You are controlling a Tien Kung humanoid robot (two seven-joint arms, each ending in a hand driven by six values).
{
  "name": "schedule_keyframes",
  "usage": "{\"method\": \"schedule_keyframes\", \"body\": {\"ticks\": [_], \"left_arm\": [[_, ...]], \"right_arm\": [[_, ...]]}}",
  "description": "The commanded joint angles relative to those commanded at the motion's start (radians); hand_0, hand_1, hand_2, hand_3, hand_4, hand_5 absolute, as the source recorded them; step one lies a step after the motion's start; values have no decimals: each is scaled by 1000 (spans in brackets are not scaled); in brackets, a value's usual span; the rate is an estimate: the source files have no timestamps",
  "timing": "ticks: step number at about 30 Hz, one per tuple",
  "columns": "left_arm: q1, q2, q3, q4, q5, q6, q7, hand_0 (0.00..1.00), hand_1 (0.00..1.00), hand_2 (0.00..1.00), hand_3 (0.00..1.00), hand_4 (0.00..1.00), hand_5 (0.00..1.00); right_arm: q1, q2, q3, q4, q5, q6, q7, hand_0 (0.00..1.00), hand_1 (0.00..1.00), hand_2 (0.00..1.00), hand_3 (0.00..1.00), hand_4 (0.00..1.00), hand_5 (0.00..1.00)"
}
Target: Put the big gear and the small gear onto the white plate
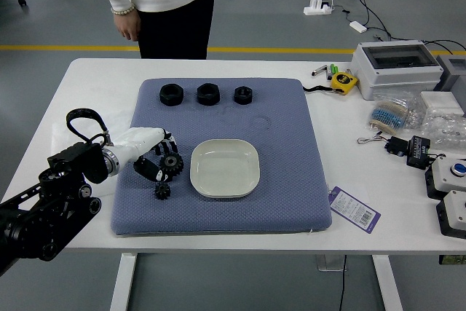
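My left hand [164,160] reaches in from the left over the blue mat, its fingers curled down at the far side of the big gear [172,164] and its thumb at the near left side. The hand appears closed around that black toothed gear, part of which it hides. Just nearer the table's front edge, the small black gear [162,191] lies on the mat. The white plate [225,169], a rounded square dish, sits to the right of both gears with nothing in it. My right hand is out of view.
Three black nut-shaped parts [208,94] stand along the mat's [284,180] far edge. A tape measure [344,82], boxes, bagged parts and a card [354,210] are to the right. Behind the table stands a person [164,5], hand hanging at the side.
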Motion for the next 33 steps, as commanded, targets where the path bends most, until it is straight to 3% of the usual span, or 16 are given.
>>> {"method": "schedule_keyframes", "body": {"ticks": [1,2,7,8,33], "left_arm": [[0,0,0,1,0,0,0,484,500,543,582,918,36],[-1,-1,0,3,-4,0,0,419,442,496,558,815,2],[-1,0,-3,11,-9,1,-4,419,442,496,558,815,2],[-1,0,-3,12,-10,2,-5,379,415,479,546,740,2],[-1,17,-26,-15,-51,-11,-13,341,371,437,520,810,2]], "right_arm": [[0,0,0,0,0,0,0,747,762,826,803,998,835],[0,0,0,0,0,0,0,745,761,826,801,998,835],[0,0,-3,-1,6,-1,3,745,761,826,801,998,835],[0,0,-3,-1,6,-2,3,744,760,825,799,998,835],[-8,2,5,-1,-1,-7,4,740,758,825,796,998,829]]}}
